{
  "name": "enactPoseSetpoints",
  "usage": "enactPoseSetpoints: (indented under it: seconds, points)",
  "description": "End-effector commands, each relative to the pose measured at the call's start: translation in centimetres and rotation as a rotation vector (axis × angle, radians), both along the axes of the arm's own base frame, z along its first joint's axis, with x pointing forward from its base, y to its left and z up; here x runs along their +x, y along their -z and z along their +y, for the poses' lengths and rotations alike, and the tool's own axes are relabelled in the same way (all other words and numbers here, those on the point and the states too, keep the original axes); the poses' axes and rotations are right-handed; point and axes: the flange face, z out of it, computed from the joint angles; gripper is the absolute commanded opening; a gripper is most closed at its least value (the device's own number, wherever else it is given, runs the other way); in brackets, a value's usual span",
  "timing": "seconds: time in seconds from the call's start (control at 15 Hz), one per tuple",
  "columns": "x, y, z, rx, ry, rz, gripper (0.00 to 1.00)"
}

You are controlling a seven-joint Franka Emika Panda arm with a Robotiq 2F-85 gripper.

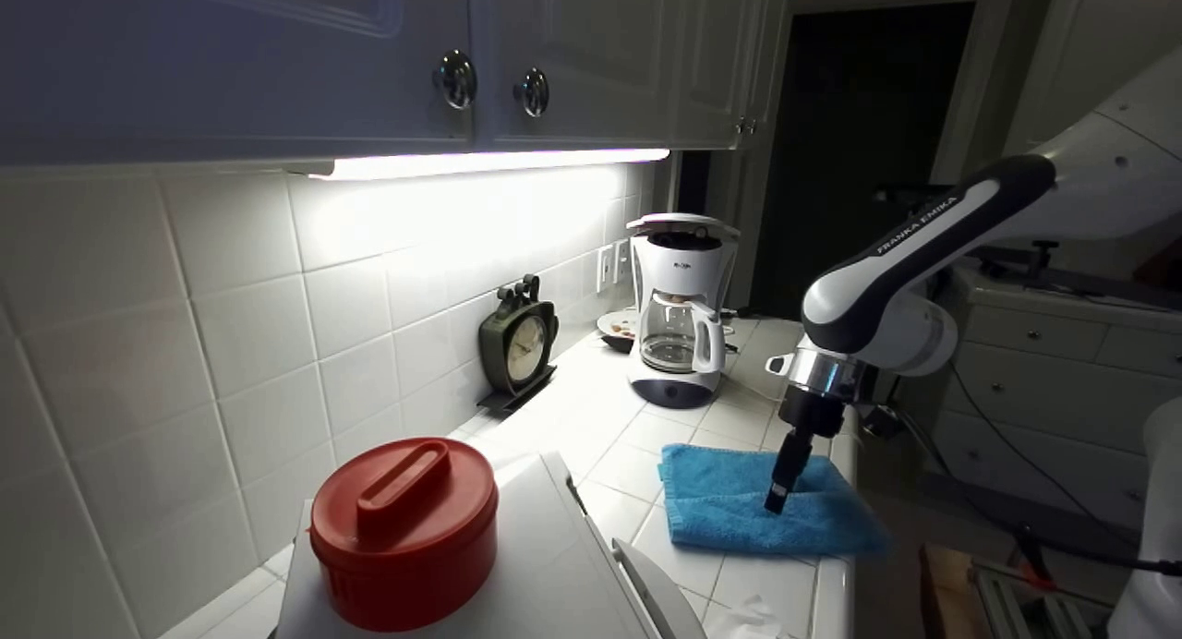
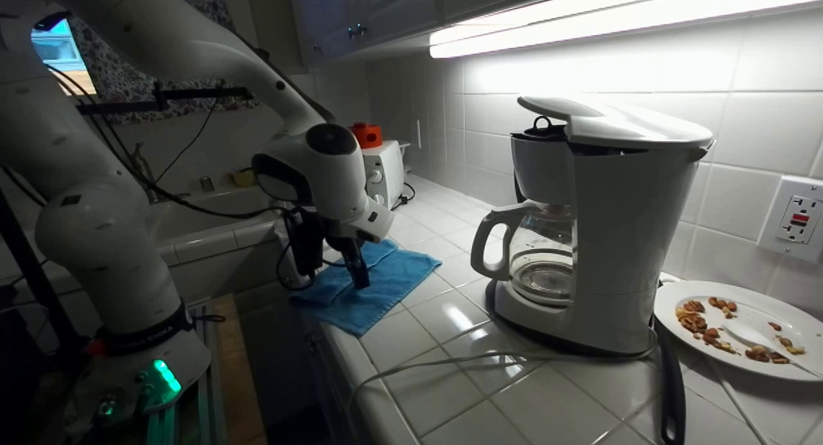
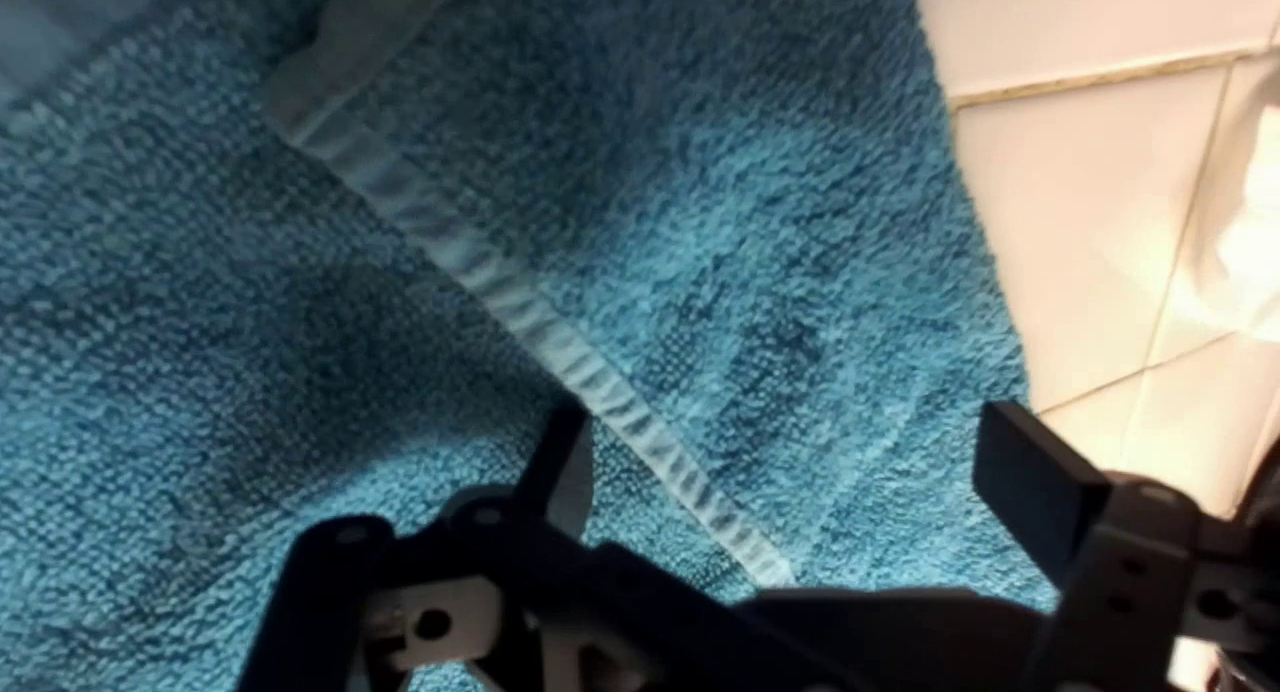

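A blue terry towel lies on the white tiled counter, partly folded over itself and reaching the counter's edge. My gripper points down over it in both exterior views. In the wrist view the gripper stands open, its black fingers wide apart. Between them I see the towel, flat, with a pale stitched hem running diagonally across it. Nothing is gripped. Whether the fingertips touch the cloth I cannot tell.
Beyond the towel stands a white coffee maker with a glass carafe, its lid raised. A plate with nuts sits by it. A green clock leans near the wall. A red lidded container rests on a white appliance.
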Motion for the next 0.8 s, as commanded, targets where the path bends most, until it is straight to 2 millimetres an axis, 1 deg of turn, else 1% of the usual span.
enactPoseSetpoints:
  seconds: [0.0,0.33,0.4,0.47,0.6,0.67,0.73]
  points:
    - [0.15,1.07,0.33,0.011,-0.014,-0.030,1.00]
    - [0.21,1.19,0.52,0.019,-0.018,-0.047,1.00]
    - [0.18,1.21,0.47,0.019,-0.016,-0.045,0.75]
    - [0.16,1.23,0.43,0.019,-0.015,-0.045,0.74]
    - [0.08,1.27,0.27,0.020,-0.009,-0.045,0.59]
    - [0.04,1.25,0.16,0.021,-0.005,-0.046,0.50]
    - [0.01,1.20,0.04,0.019,-0.002,-0.047,0.44]
